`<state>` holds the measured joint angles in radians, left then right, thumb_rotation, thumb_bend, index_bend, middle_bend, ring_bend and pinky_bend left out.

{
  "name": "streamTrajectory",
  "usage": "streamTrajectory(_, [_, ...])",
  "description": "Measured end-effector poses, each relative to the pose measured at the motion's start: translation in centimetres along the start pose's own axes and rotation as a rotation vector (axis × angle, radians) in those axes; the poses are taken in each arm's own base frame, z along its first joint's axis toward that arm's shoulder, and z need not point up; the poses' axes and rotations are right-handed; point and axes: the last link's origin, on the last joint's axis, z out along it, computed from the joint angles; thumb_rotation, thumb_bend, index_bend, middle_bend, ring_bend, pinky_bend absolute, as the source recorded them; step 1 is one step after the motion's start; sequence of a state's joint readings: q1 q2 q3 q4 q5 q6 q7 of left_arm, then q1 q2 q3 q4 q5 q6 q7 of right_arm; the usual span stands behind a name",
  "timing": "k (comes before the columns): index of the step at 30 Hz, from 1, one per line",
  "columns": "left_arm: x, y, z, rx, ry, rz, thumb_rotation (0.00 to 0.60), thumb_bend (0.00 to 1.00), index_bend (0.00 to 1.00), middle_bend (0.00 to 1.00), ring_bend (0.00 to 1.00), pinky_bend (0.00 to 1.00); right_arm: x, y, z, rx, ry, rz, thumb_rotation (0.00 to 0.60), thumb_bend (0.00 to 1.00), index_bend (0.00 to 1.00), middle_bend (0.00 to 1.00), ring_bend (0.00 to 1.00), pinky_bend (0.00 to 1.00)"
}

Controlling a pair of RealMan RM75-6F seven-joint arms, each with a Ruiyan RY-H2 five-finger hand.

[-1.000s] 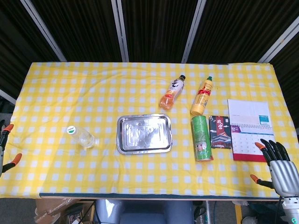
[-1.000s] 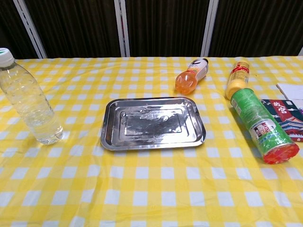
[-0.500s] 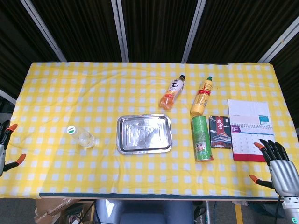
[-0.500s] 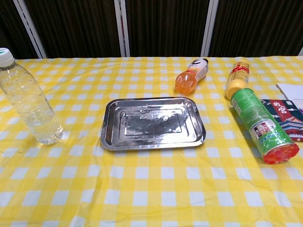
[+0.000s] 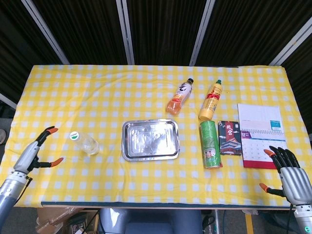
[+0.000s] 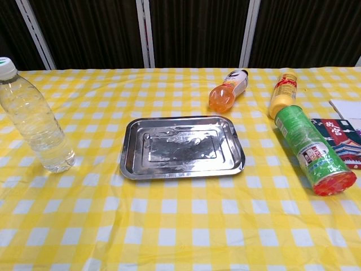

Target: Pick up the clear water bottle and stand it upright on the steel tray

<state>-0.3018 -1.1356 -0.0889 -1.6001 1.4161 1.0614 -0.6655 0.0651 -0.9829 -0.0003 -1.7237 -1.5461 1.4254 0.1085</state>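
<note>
**Obs. 1:** Left hand is hovering over the near edge of the table, to the left of the clear water bottle and apart from it. Fingers are spreading wide, thumb set off from the rest; holding nothing, touching nothing. Only the head view is showing it.

**Obs. 2:** And the other one?

**Obs. 1:** Right hand is sitting at the table's near right corner, well away from the bottle, fingers fanned out and empty. It is hanging just near the calendar, not on it.

**Obs. 2:** Where is the bottle standing?

**Obs. 1:** On the checked cloth, upright, white cap on top, to the left of the steel tray with a gap of cloth between them. The chest view is showing it plainly vertical at the far left.

**Obs. 2:** Tray?

**Obs. 1:** Lying flat, nothing on it. To the tray's right a green canister is lying on its side; beyond the tray, an orange drink bottle and a yellow bottle are lying down too.

**Obs. 2:** Progress?

**Obs. 1:** Judging by this, nothing is done yet. Grasp, lift, carry and upright set-down are all remaining. The left hand looks the likelier one for the reach.
</note>
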Motion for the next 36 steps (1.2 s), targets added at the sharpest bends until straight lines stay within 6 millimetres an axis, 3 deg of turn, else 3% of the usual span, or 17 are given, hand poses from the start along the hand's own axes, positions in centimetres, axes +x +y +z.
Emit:
streamTrajectory(7, [-2.3,0.2,2.4,-0.025,-0.028,-0.076,0.6,0.26,0.12,0.01,0.0,0.0,0.2,0.0,-0.2,0.0,-0.005,0.014,0.6,0.16,0.14,0.1,0.03,0.05])
streamTrajectory(18, [-4.0,1.0,3.9,-0.07,-0.031,-0.088,0.6,0.26,0.12,0.01,0.0,0.0,0.2,-0.2,-0.2,0.005,-0.016,0.028,0.6,0.16,0.14,0.1,0.03,0.05])
streamTrajectory(29, [-6.0,0.3,5.4,-0.045,-0.056,-0.083,0.6,0.26,0.15,0.02,0.0,0.0,0.3,0.1,-0.2,-0.007,-0.022,0.033,0.6,0.16,0.14,0.1,0.03,0.05])
streamTrajectory(36, [-7.2,0.8,6.4,-0.067,-0.064,-0.11,0.6,0.39,0.2,0.03,0.0,0.0,0.3,0.2,-0.2,-0.013,-0.024,0.034,0.6,0.16,0.14,0.1,0.03,0.05])
